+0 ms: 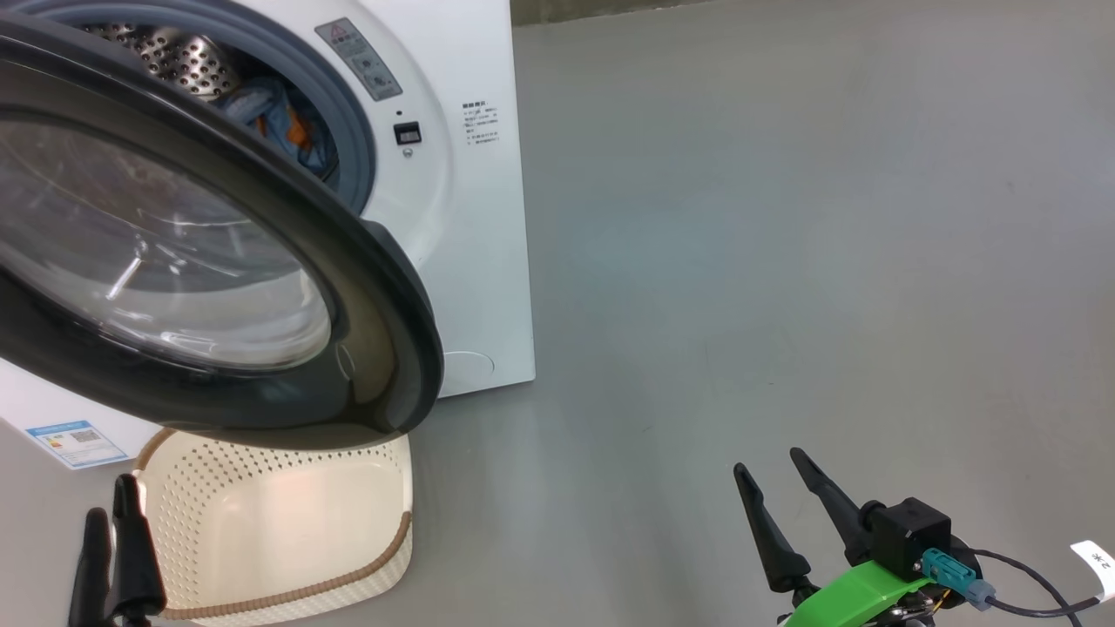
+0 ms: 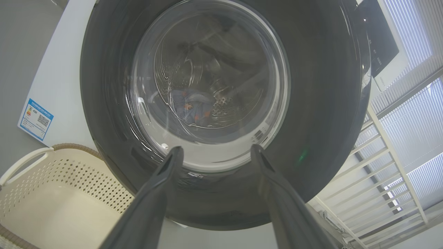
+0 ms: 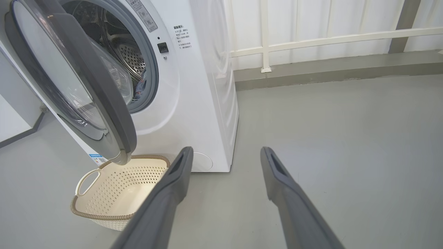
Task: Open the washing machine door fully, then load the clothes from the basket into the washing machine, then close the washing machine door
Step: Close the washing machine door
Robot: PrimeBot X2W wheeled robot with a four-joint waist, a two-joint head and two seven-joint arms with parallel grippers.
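The white washing machine (image 1: 488,261) has its black-ringed glass door (image 1: 375,287) swung partway out over the basket. Light blue and orange clothes (image 1: 283,122) lie inside the steel drum, and I also see the clothes (image 2: 192,107) through the door glass. On the floor under the door, the cream basket (image 1: 401,531) holds nothing. My left gripper (image 2: 216,148) is open just in front of the door's outer face, touching nothing. It shows as the left gripper (image 1: 111,522) beside the basket. My right gripper (image 1: 768,463) is open and empty over bare floor, right of the machine.
Grey floor (image 1: 784,261) stretches to the right of the machine. A white railing (image 3: 311,38) and a low grey ledge run along the back wall. A blue label (image 1: 77,442) sits low on the machine's front. The basket's handle (image 3: 86,180) faces left.
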